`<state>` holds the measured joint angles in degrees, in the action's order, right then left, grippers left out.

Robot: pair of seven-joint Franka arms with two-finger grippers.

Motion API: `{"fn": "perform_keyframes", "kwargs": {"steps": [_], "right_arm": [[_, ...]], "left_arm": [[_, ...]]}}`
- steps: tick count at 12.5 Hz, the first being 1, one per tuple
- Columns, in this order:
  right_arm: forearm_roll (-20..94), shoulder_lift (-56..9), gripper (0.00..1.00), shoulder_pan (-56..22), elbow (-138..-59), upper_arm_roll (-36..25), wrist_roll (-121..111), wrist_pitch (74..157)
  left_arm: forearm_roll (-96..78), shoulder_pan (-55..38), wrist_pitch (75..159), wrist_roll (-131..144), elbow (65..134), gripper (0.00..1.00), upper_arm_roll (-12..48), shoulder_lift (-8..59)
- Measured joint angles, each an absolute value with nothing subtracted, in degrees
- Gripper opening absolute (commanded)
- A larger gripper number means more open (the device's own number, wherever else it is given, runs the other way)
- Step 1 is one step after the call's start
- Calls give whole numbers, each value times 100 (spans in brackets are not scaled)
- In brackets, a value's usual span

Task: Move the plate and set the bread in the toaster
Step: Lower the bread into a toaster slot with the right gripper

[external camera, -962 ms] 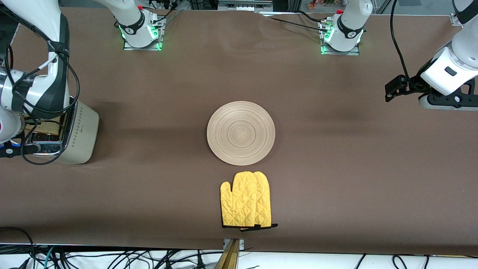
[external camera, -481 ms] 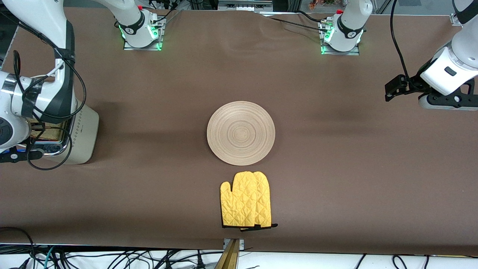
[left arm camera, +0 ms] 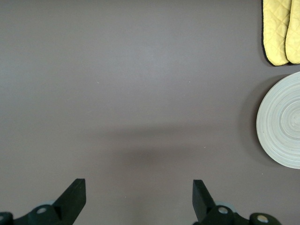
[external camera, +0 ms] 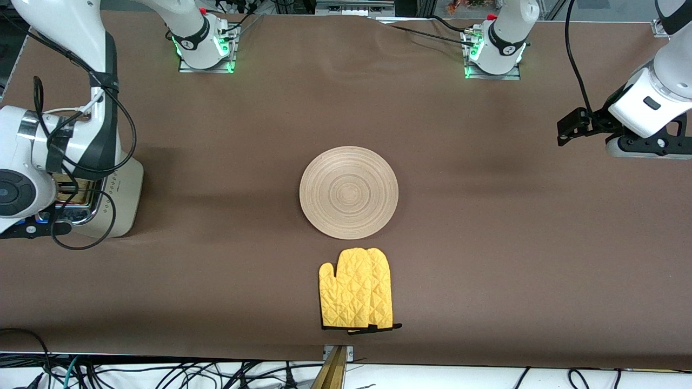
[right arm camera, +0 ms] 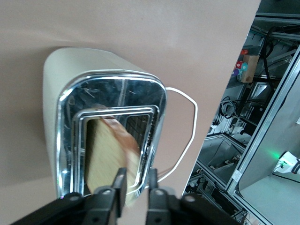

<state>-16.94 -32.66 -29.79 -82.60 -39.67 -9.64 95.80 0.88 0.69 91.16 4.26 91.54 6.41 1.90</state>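
Since a second ago, the right arm has lowered and its right end effector (right arm camera: 135, 187) has parted slightly, the fingers now narrowly apart just above the slice of pale bread with a brown crust (right arm camera: 110, 159). That slice sits tilted in a slot of the cream-beige toaster with a chrome top (external camera: 121, 189), at the right arm's end of the brown counter (external camera: 486, 216). At mid-counter lies the round light wooden plate (external camera: 348, 192), a yellow quilted oven mitt (external camera: 357, 296) nearer the front camera. Waiting over bare counter, the left end effector (left arm camera: 138, 199) is spread wide and empty.
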Motion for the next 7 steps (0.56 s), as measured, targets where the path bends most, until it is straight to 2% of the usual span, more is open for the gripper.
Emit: {"fn": "perform_keyframes", "kwargs": {"steps": [7], "right_arm": [[-1227,-3163,100,-3125,-8201,-3967,-955,9584]], "left_arm": [[88,70,9106,431,9153,100,640,190]]}}
